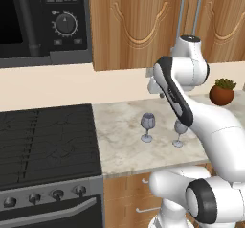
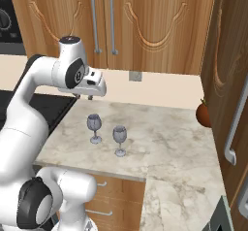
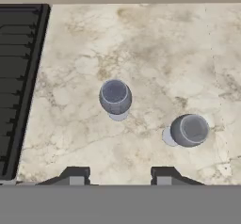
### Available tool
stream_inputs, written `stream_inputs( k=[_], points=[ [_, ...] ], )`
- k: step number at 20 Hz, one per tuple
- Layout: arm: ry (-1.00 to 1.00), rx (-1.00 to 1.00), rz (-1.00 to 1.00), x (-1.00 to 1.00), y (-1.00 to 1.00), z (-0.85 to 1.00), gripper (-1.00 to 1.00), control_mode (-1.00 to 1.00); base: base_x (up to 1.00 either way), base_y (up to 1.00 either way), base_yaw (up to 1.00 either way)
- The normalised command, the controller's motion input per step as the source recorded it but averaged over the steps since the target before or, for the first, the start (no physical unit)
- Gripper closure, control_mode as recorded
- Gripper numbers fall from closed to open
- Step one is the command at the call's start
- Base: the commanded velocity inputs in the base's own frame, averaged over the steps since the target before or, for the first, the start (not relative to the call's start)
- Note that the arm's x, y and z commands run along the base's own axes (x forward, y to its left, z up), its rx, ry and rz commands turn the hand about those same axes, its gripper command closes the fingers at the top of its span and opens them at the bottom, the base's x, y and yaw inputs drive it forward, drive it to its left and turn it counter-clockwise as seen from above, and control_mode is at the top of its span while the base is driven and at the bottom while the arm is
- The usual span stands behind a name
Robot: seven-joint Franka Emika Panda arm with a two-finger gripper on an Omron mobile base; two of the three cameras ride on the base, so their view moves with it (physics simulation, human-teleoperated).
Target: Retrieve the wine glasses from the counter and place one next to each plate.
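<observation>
Wine glasses [image 3: 115, 97] [image 3: 189, 130] stand upright on the counter [image 3: 155, 53], stems vertical, beneath the open, empty pincer [image 3: 117, 175].

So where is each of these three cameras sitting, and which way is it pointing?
Left base view: behind the arm, to its left, looking forward and down at the counter, stove and two glasses; the arm rises at lower right.
Right base view: behind, to its right, same counter; the arm rises at lower left, gripper above the counter.
Hand view: on the hand, looking straight down; fingertips at the bottom.
All share the left glass and right glass.
</observation>
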Motion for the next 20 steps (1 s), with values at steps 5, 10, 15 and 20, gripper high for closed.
stream_inputs(
  k=[5, 10, 15, 20],
  points=[
    [0.0, 0.07, -0.12, -0.03, -0.52, -0.08, -1.0, -1.0, 0.0, 0.0, 0.0],
    [0.0, 0.19, -0.12, -0.26, -0.88, -0.19, -1.0, -1.0, 0.0, 0.0, 0.0],
    [0.0, 0.06, -0.01, -0.02, -0.4, -0.16, -1.0, -1.0, 0.0, 0.0, 0.0],
    [-0.02, 0.02, 0.14, -0.41, -0.44, -0.24, -1.0, -1.0, 0.0, 0.0, 0.0]
  ],
)
